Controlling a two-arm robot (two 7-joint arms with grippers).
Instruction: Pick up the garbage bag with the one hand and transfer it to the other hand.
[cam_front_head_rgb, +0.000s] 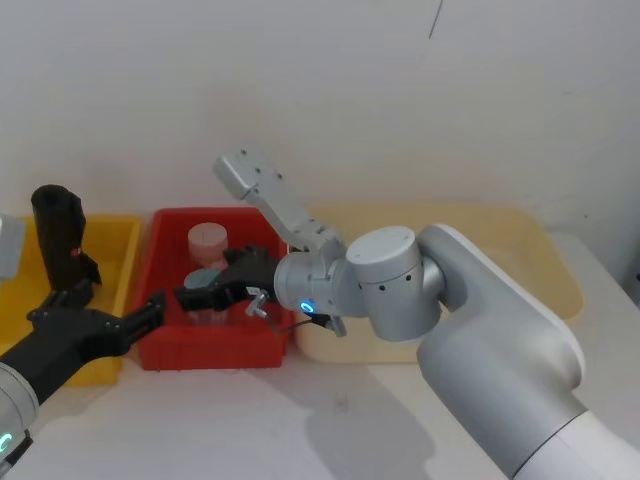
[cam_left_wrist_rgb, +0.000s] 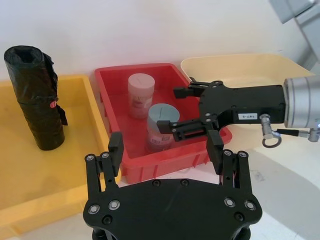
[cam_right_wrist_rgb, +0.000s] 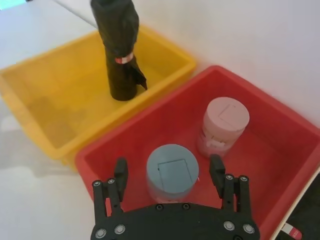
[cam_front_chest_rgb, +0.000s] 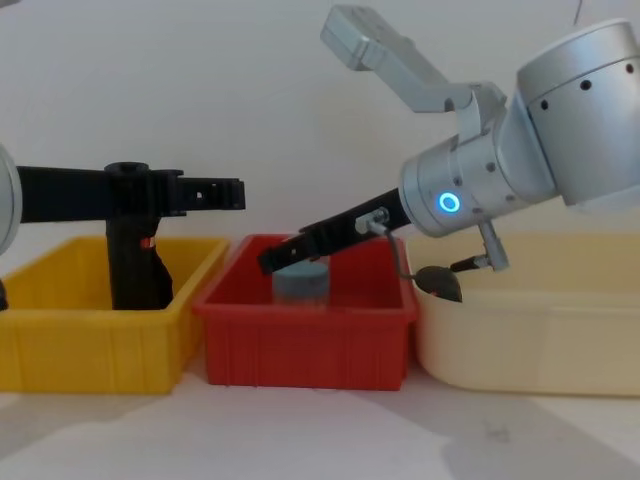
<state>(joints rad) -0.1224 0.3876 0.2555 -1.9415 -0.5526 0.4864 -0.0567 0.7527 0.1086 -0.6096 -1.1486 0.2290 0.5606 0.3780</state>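
The garbage bag — a thick black roll with a red-and-white band — stands upright in the yellow bin, untouched.

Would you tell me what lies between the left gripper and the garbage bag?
In the left wrist view, only bare yellow bin floor and its near wall separate the open left gripper from the upright garbage bag; the head view agrees.

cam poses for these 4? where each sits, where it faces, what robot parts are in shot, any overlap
Head: high, looking down at yellow bin, red bin, cream bin; both arms in shot.
Left wrist: behind left gripper, facing bag and right gripper.
Right wrist: above right gripper, facing blue jar and pink jar.
Chest: low, side-on; both arms in shot.
Shared: bag standing in yellow bin, in all four.
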